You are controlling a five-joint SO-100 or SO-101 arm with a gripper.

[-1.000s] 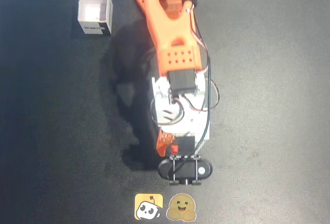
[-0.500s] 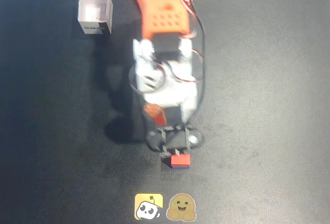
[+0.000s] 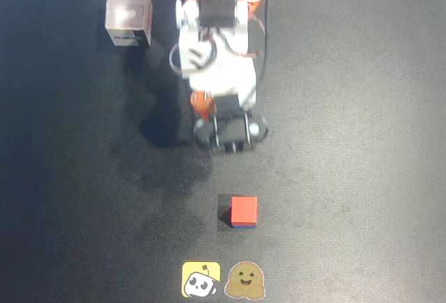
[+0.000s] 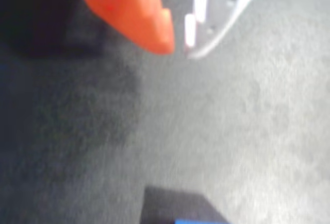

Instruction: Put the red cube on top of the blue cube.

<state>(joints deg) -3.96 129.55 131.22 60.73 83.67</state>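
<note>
Withdrawn from the stack since the earlier frame, the hand hung empty, fingertips nearly touching. Red cube sat atop blue cube; the blurred wrist view showed perhaps its edge.

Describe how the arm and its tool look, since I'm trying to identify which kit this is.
In the overhead view the arm has orange plastic links, one with a grid of small holes, white brackets and black motor blocks, with thin black, white and red cables looping along its sides. The tool has one solid orange finger and one pale white finger.
</note>
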